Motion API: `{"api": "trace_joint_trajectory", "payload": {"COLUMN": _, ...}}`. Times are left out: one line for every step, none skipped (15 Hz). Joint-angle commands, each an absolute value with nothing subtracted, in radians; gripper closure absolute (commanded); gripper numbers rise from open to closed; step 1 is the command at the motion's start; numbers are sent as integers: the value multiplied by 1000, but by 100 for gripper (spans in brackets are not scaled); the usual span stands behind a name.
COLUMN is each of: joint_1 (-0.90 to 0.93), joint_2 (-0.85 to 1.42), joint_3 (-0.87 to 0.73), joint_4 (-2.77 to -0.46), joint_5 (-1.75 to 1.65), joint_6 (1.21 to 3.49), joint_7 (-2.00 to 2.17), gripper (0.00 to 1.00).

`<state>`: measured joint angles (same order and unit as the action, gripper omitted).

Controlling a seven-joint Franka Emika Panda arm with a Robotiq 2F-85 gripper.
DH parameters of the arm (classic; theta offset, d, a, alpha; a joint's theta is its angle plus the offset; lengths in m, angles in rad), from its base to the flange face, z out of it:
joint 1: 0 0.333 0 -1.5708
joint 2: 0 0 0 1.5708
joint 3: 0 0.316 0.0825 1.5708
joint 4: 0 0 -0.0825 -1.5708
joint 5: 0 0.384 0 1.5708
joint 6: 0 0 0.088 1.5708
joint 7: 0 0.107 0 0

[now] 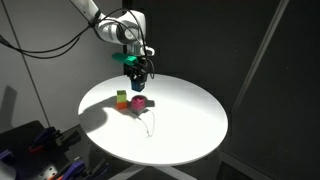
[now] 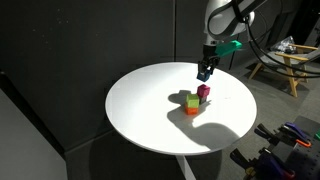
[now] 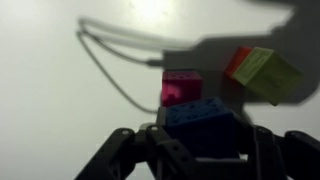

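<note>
My gripper [image 3: 203, 140] is shut on a blue block [image 3: 205, 122] and holds it in the air above the round white table [image 1: 190, 125]. In both exterior views the gripper [image 1: 138, 72] [image 2: 204, 73] hangs just above a magenta block [image 1: 139, 102] [image 2: 203, 91]. In the wrist view the magenta block [image 3: 180, 88] lies right beyond the blue one. A yellow-green block on an orange block [image 3: 262, 70] stands beside it, and also shows in both exterior views [image 1: 122, 98] [image 2: 191, 102].
A thin cable [image 3: 105, 55] lies on the table near the blocks. Dark wall panels surround the table. A wooden chair [image 2: 285, 60] stands at the back and robot hardware [image 1: 40, 150] sits beside the table edge.
</note>
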<state>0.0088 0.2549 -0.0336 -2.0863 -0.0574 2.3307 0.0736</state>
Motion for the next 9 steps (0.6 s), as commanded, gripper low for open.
{"api": "trace_joint_trajectory", "payload": {"joint_1": 9, "joint_2": 227, "joint_3": -25, "joint_4": -2102, "joint_5": -66, "joint_6": 2326, "joint_7": 55, "gripper": 66}}
{"api": "trace_joint_trajectory", "payload": {"joint_1": 11, "joint_2": 226, "joint_3": -25, "joint_4": -2102, "joint_5": -72, "joint_6": 2319, "joint_7": 62, "gripper": 66}}
{"api": "trace_joint_trajectory", "payload": {"joint_1": 12, "joint_2": 225, "joint_3": -24, "joint_4": -2099, "joint_5": -72, "joint_6": 2308, "joint_7": 63, "gripper": 66}}
{"api": "trace_joint_trajectory", "payload": {"joint_1": 12, "joint_2": 225, "joint_3": -23, "joint_4": -2099, "joint_5": -71, "joint_6": 2302, "joint_7": 63, "gripper": 66}}
{"api": "trace_joint_trajectory", "payload": {"joint_1": 12, "joint_2": 224, "joint_3": -23, "joint_4": -2098, "joint_5": -71, "joint_6": 2297, "joint_7": 63, "gripper": 66}}
{"api": "trace_joint_trajectory", "payload": {"joint_1": 12, "joint_2": 222, "joint_3": -21, "joint_4": -2097, "joint_5": -69, "joint_6": 2290, "joint_7": 62, "gripper": 66}}
{"api": "trace_joint_trajectory", "payload": {"joint_1": 13, "joint_2": 221, "joint_3": -20, "joint_4": -2096, "joint_5": -69, "joint_6": 2282, "joint_7": 62, "gripper": 66}}
{"api": "trace_joint_trajectory", "payload": {"joint_1": 14, "joint_2": 220, "joint_3": -19, "joint_4": -2095, "joint_5": -70, "joint_6": 2273, "joint_7": 64, "gripper": 66}}
{"api": "trace_joint_trajectory", "payload": {"joint_1": 15, "joint_2": 218, "joint_3": -18, "joint_4": -2095, "joint_5": -71, "joint_6": 2266, "joint_7": 66, "gripper": 66}}
